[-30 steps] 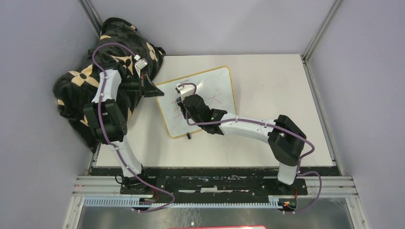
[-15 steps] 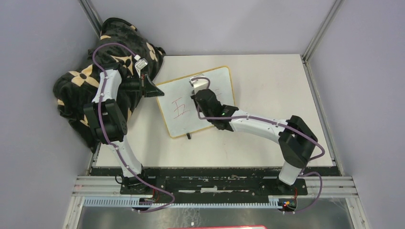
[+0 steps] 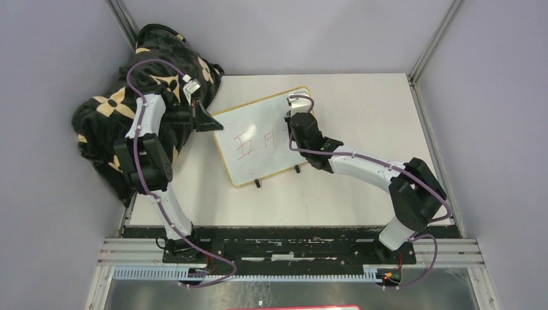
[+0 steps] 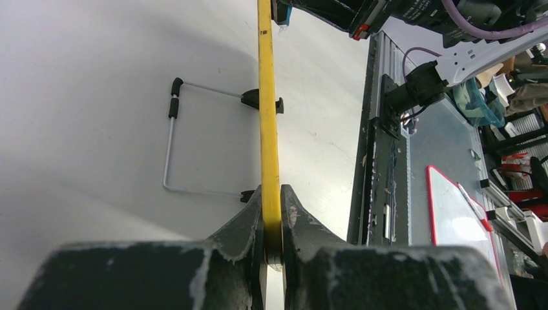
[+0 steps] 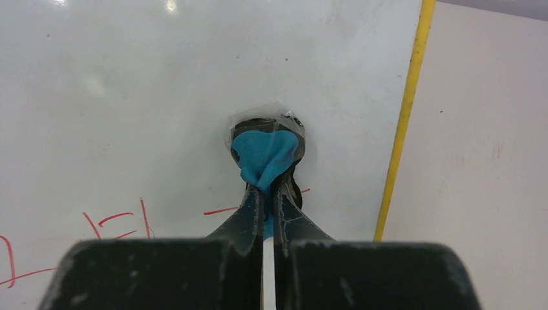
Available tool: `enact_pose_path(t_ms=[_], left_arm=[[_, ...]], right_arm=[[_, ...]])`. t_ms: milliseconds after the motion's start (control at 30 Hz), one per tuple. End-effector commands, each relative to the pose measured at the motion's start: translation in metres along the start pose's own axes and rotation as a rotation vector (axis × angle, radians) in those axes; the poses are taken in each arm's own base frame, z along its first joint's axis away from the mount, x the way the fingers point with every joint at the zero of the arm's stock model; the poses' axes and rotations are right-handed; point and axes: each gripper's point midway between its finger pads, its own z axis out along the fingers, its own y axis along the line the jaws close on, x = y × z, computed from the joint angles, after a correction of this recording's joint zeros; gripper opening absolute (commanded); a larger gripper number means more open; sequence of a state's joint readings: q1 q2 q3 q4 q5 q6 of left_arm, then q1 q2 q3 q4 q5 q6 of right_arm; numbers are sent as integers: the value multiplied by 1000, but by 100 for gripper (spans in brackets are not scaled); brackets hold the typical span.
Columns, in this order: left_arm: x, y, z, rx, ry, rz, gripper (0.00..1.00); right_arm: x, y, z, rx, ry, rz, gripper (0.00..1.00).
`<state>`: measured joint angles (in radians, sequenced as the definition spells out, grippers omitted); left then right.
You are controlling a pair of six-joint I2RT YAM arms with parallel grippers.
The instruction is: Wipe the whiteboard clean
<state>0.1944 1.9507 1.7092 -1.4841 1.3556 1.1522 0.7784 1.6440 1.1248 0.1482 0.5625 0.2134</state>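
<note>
The whiteboard (image 3: 258,145), white with a thin yellow frame and red characters, rests tilted on the table on two black feet. My left gripper (image 3: 208,121) is shut on its left frame edge (image 4: 269,148). My right gripper (image 3: 298,115) is shut on a blue eraser pad (image 5: 263,155) and presses it onto the board's upper right part, near the right frame (image 5: 404,123). Red strokes (image 5: 116,216) show left of and beside the pad. The board's wire stand (image 4: 171,145) shows behind it in the left wrist view.
A black-and-tan flower-patterned blanket (image 3: 129,90) is heaped at the back left corner, under my left arm. The white table (image 3: 375,129) extends right of the board. Grey walls enclose the cell. A metal rail (image 3: 291,248) runs along the near edge.
My right gripper has swept with the pad from the board's middle to its upper right. Some of the right-hand red character is now hidden. My left gripper has not moved.
</note>
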Motion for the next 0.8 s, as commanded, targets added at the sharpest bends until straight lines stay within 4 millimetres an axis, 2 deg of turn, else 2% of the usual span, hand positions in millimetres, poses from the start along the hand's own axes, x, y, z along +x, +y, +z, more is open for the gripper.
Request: enact_pose_path(t_ms=[0,200,333,600,767], left_arm=[[1,9,-2,-23,40,111,3],[2,8,-2,-25,43,109,3],[2,9,-2,-24,42,109,3],[4,9,-1,-21,41,103,3],[4,9,-1,-22,43,103,3]], right_arm=[[6,-43,5,140,-6,-1,1],[10,-70,5,206,-8,41,1],[10,-69,4,178,-14,62,1],[14,-22,1,-30,-8,142,1],[13,19,-9,-121,-20,119,1]])
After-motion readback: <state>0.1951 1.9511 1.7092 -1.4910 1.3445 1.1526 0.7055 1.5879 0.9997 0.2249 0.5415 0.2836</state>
